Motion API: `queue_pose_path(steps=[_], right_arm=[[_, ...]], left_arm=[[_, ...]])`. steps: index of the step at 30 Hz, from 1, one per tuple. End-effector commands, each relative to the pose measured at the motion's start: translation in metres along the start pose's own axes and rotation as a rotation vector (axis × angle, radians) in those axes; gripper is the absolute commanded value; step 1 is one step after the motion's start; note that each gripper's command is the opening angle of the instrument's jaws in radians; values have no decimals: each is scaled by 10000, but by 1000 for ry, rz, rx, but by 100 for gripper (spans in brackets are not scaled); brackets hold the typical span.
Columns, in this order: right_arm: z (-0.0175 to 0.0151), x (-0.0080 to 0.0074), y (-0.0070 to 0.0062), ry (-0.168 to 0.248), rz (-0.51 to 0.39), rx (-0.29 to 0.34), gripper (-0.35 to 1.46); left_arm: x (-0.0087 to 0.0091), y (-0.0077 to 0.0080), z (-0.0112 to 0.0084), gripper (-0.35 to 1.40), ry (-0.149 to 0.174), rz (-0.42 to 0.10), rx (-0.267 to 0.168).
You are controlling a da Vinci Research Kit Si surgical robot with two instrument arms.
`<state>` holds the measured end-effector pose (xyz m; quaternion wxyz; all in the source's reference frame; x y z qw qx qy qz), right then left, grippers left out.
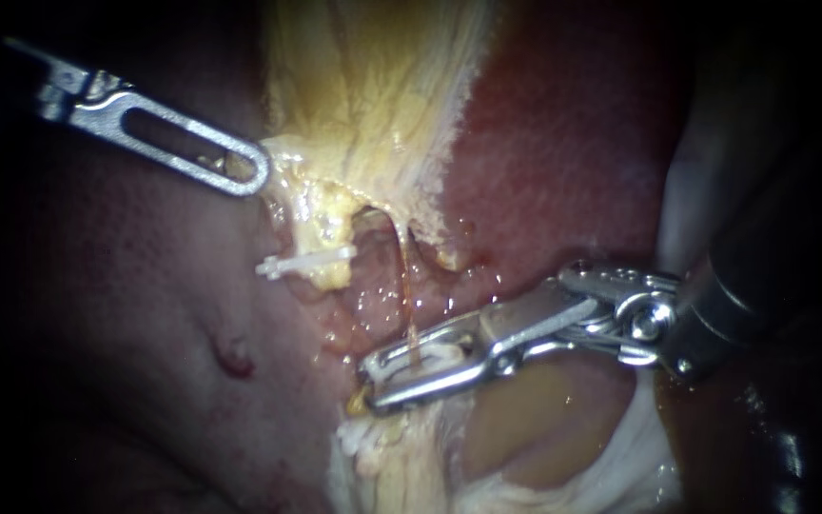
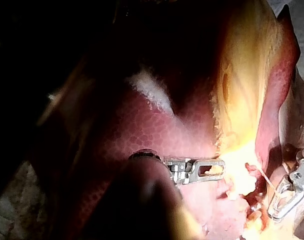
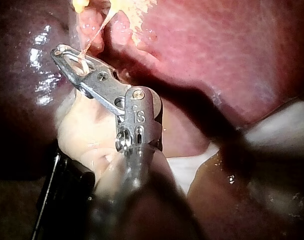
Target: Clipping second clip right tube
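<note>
The right tube (image 1: 403,276) is a thin, pale strand running down from the yellow gallbladder tissue (image 1: 373,105). My right instrument (image 1: 420,369) comes in from the right. Its jaws are closed around the strand's lower end, with a white clip (image 1: 441,356) between them. The same jaws (image 3: 74,62) hold the strand in the right wrist view. Another white clip (image 1: 304,261) sits on the yellow stump to the left. My left instrument (image 1: 240,167) reaches in from the upper left, its jaws shut on the gallbladder's edge; they (image 2: 211,170) show this in the left wrist view too.
Dark red liver (image 1: 563,152) surrounds the site on both sides. Pale fatty tissue (image 1: 401,457) lies below my right instrument's jaws. A small red spot (image 1: 235,360) marks the liver at the lower left.
</note>
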<state>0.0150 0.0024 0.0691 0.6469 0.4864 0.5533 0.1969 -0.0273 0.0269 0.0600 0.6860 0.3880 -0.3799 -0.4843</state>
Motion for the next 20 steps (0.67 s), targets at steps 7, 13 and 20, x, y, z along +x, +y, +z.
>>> queue_pose_path(steps=[7, 13, 20], right_arm=[[-2, -1, 0, -6, 42, 7, -35], [-2, -2, 0, -26, 41, 10, -35], [-3, -3, 3, -31, 40, 12, -35]], left_arm=[[0, 0, 0, -35, 0, 0, 0], [0, 0, 0, -35, 0, 0, 0], [0, 1, 0, -35, 0, 0, 0]])
